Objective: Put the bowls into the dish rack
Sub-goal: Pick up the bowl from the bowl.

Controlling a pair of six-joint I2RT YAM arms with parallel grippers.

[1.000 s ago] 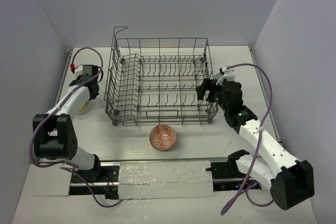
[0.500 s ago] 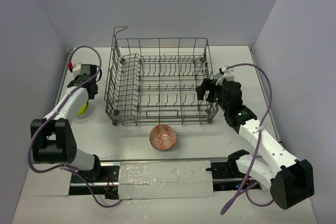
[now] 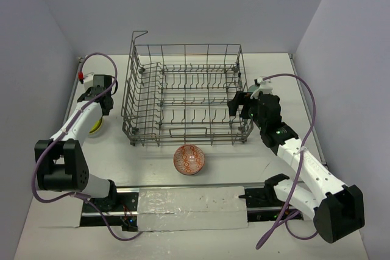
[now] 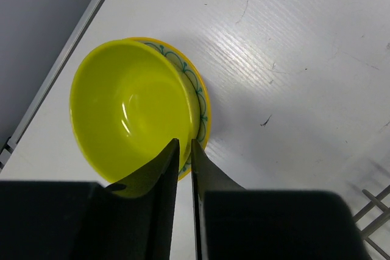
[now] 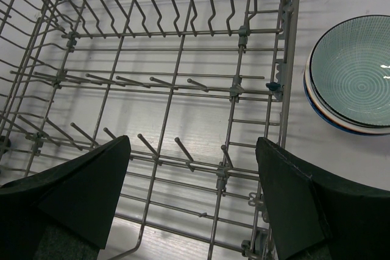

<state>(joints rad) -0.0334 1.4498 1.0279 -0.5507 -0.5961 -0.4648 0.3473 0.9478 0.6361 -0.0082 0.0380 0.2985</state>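
A lime bowl [image 4: 131,108] sits nested in a pale yellow bowl with a green pattern [image 4: 202,111] at the table's left edge [image 3: 95,128]. My left gripper [image 4: 185,144] [image 3: 97,114] is nearly shut over the lime bowl's near rim, one finger inside and one outside. The grey wire dish rack [image 3: 186,95] [image 5: 177,89] holds no bowls. My right gripper [image 5: 192,144] [image 3: 239,106] hangs open over the rack's right near corner, holding nothing. A red-white bowl [image 3: 189,159] sits in front of the rack. A grey-teal bowl on a stack [image 5: 359,74] lies right of the rack.
The rack's raised corner loop [image 3: 139,33] stands at its far left. Grey walls close in the table on the left, back and right. A purple cable [image 3: 97,59] arcs over the left wrist.
The left arm's elbow has shifted slightly toward the near left, and more of the lime bowl shows beside it. The right arm and the red-white bowl have stayed still.
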